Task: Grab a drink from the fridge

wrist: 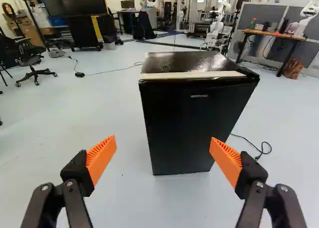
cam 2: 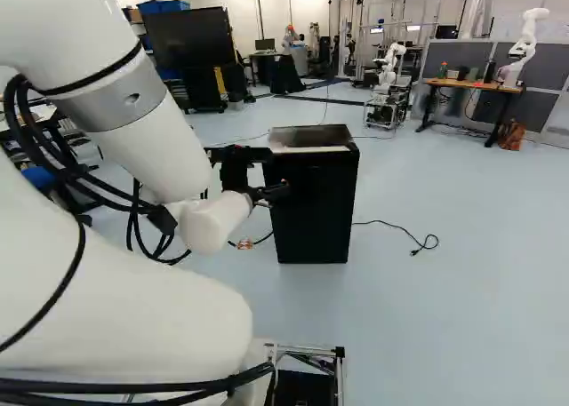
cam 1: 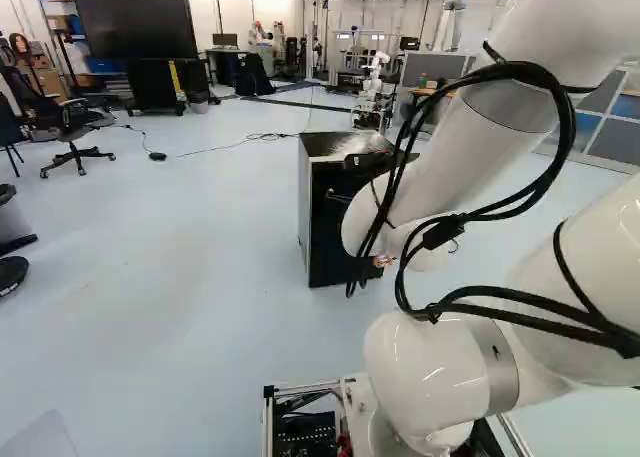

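The gripper's (cam 2: 274, 173) fingers (wrist: 101, 158) stand wide apart, with nothing held between their orange pads (wrist: 227, 160). The wrist view looks out between them at the fridge (wrist: 194, 118), a black box upright on the floor (wrist: 119, 198), ahead of the fingertips and apart from them. Its front is closed, so the inside is hidden. A pale strip runs along the front edge of its glossy top.

Behind the gripper, the white arm (cam 1: 440, 157) bends down and forward, black cables (cam 1: 565, 127) looped and strapped along it. Part of the base's metal frame (cam 1: 300, 389) shows low in the left base view.

Past the fridge, at its right side in the right base view, a black cord (cam 2: 418, 239) lies on the floor and ends in a loose loop. On its other side a thin cable (wrist: 112, 71) runs across the floor to a small black puck (wrist: 79, 74). Farther back are an office chair (wrist: 31, 61) and a large dark screen (wrist: 72, 6) on a stand. Another robot (cam 2: 388, 68), white, stands on the floor beyond the fridge. At the right of the right base view, a wooden bench (cam 2: 471, 85) carries small items before grey partitions (cam 2: 547, 68); a brown bag (cam 2: 511, 136) sits on the floor by its leg.
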